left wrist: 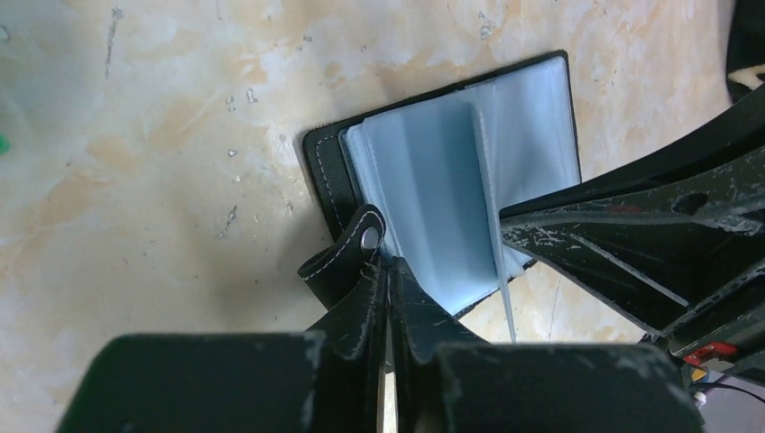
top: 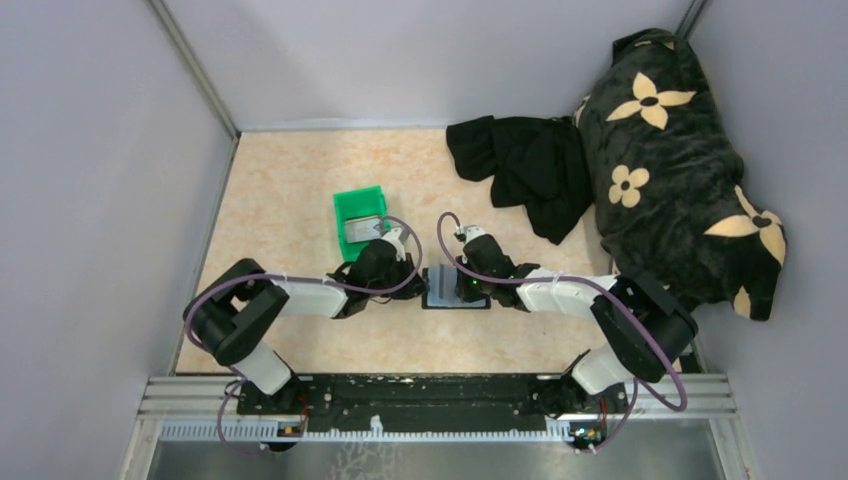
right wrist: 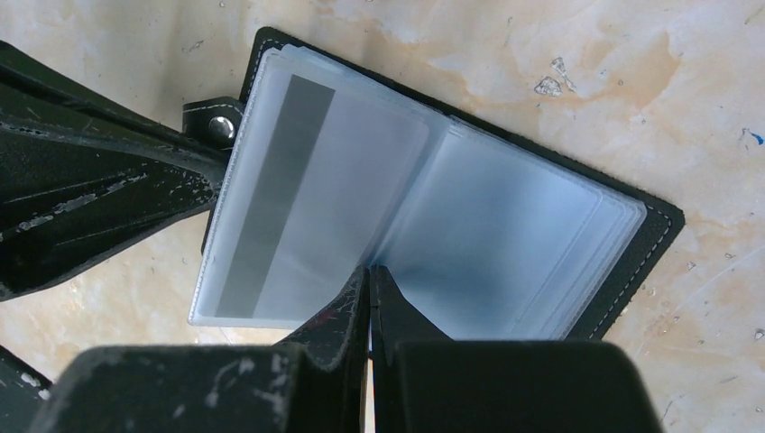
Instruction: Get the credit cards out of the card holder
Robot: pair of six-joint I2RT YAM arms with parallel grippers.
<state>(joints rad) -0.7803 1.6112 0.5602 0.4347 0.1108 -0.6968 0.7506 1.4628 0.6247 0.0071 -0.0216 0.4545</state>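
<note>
The card holder (top: 441, 299) lies open on the marble-patterned table between both grippers, with its black cover (right wrist: 651, 236) underneath and pale blue sleeves (left wrist: 424, 171) facing up. One sleeve holds a pale grey-white credit card (right wrist: 298, 198) with a dark grey stripe; this page stands raised. My left gripper (left wrist: 388, 263) is shut, tips at the holder's edge beside the snap tab (left wrist: 338, 266). My right gripper (right wrist: 370, 269) is shut too, tips in the fold between the pages. Whether either pinches a sleeve is unclear. From above, the left gripper (top: 412, 272) and right gripper (top: 468, 283) flank the holder.
A green plastic bin (top: 358, 197) stands just behind the left gripper with a flat brownish-grey card (top: 362, 230) inside. A black cloth (top: 525, 165) and a dark flower-patterned cushion (top: 670, 160) fill the back right. Grey walls enclose the table.
</note>
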